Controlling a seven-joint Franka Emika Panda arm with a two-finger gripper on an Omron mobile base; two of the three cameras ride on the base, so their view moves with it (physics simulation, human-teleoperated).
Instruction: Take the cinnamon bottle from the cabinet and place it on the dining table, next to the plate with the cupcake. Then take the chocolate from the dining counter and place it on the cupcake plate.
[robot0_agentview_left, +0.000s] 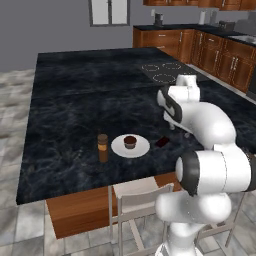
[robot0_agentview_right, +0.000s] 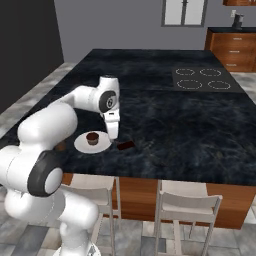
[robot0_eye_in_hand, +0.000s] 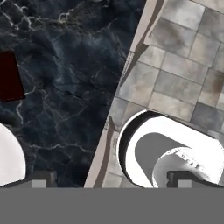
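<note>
The gripper (robot0_agentview_right: 113, 136) hangs over the dining table (robot0_agentview_left: 70, 100) with its jaws spread wide, holding and touching nothing. The chocolate (robot0_agentview_right: 126, 145) lies flat on the stone just beside the plate (robot0_agentview_left: 141, 149) carrying the cupcake (robot0_agentview_left: 130, 142). The cinnamon bottle (robot0_agentview_left: 103, 147) stands upright near the plate's other side.

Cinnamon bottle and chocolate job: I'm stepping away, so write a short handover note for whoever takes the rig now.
Gripper: open and empty, above the dining table near its front edge.
Cinnamon bottle: upright on the table, just left of the plate. That step looks done.
Cupcake: on the plate.
Chocolate: flat on the table right of the plate, apart from it, untouched.
Left: grasp the chocolate and set it on the cupcake plate.
</note>
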